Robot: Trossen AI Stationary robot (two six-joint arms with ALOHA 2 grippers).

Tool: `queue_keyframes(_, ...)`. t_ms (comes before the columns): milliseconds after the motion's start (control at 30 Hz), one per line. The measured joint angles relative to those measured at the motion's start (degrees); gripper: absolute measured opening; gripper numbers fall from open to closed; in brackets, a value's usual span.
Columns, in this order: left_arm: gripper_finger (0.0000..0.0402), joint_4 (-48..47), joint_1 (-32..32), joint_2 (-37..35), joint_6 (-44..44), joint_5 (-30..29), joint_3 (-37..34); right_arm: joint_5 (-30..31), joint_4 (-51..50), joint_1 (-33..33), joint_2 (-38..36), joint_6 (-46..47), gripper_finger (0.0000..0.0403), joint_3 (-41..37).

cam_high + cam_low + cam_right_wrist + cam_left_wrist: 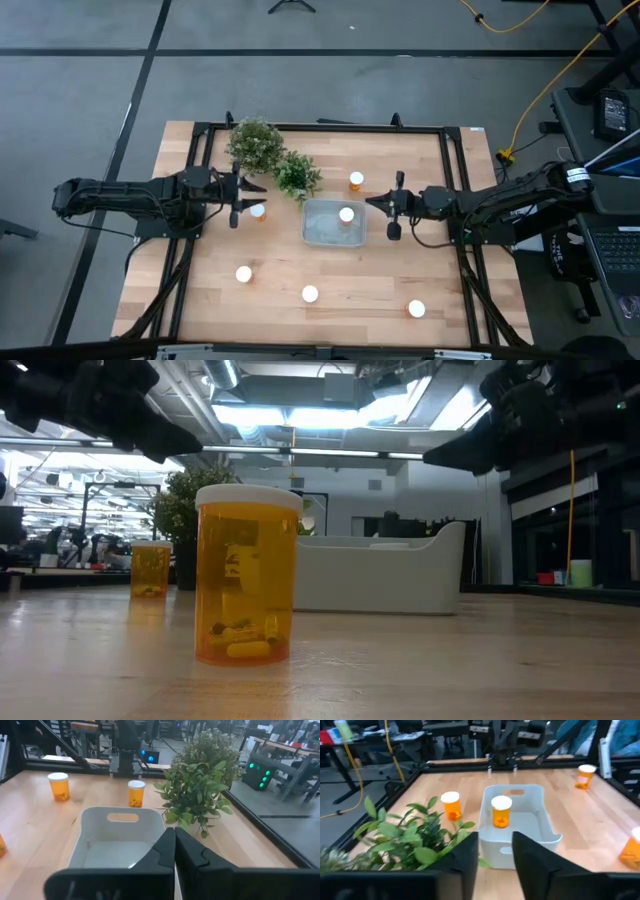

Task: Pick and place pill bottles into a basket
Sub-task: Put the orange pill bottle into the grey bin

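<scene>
Pill bottle (346, 214) stands upright inside basket (320, 236), mid-table (350, 275); five others stand around it. Left hand (247, 199) partly open, empty, beside a bottle (258, 212). Right hand (375, 203) closed, empty, by basket.

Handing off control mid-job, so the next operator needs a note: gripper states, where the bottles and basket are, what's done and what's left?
Left gripper: open, empty, beside the plants, with one pill bottle next to it.
Right gripper: shut, empty, at the right end of the basket.
Done: one bottle stands in the basket.
Left: five on the table: the one by the left gripper, one beyond the basket, and three on the side away from the plants.
</scene>
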Motion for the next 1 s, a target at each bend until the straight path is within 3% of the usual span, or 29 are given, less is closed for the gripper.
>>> queue_keyframes(233,0.0221,0.35,0.0,0.0,0.37,0.17,0.0,0.02,0.28,-0.49,0.0,-0.59,0.0012,0.03)
queue_keyframes(433,0.0269,0.35,0.0,0.0,1.06,2.83,0.0,0.04,0.25,-2.45,0.0,0.26,0.0003,0.05)
queue_keyframes(533,0.0281,0.32,0.0,0.0,0.55,3.93,0.0,0.04,0.25,-3.67,0.0,0.8,0.0006,0.06)
queue_keyframes(800,0.0283,-3.0,-1.9,0.06,-2.79,-0.56,0.08,0.04,0.23,-5.8,0.02,1.77,0.0017,0.12)
queue_keyframes(1000,0.0283,-15.44,-7.67,0.07,-8.83,-8.54,4.58,0.04,-0.21,-7.34,0.02,-0.14,0.0018,0.14)
